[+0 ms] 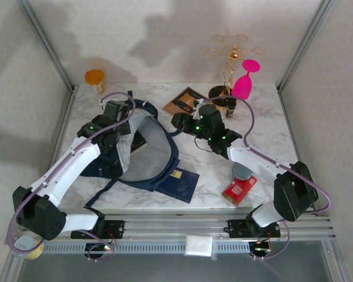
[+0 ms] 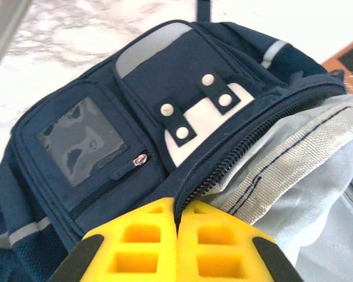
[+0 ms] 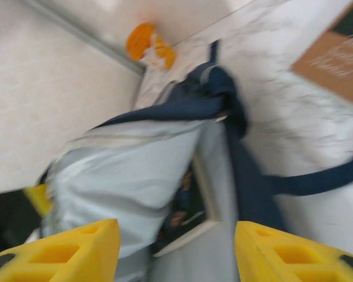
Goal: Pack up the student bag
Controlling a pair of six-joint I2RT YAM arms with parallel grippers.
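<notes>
Top external view shows the student bag (image 1: 164, 171) lying on the left half of the marble table (image 1: 270, 135), with its mouth open toward the right and the pale grey lining (image 1: 150, 147) turned up. A book (image 1: 138, 141) sits inside the opening. The left arm (image 1: 76, 164) reaches over the left side of the bag, and the right arm (image 1: 246, 155) reaches from the right to a place just beside the mouth.

In the left wrist view, the left pincer (image 2: 176, 212) has its yellow fingers (image 2: 141, 247) pressed together, and the zip edge of the bag is pinched between their tips. Beyond them are the front pocket with a clear window (image 2: 82, 141) and a white patch (image 2: 208, 120) with round snaps.

In the right wrist view, the right pincer (image 3: 176, 249) stands wide, with nothing between its fingers. It faces the grey lining and the book inside; this view is blurred.

A dark blue booklet (image 1: 179, 183) lies flat at the near side, touching the bag. A brown card (image 1: 185, 100) lies on the far side of the bag. An orange cup (image 1: 94, 77) stands at the far left corner. A gold stand (image 1: 229, 53) and a pink glass (image 1: 245, 82) stand at the far right. A red box (image 1: 239, 189) lies near the right arm's base.
</notes>
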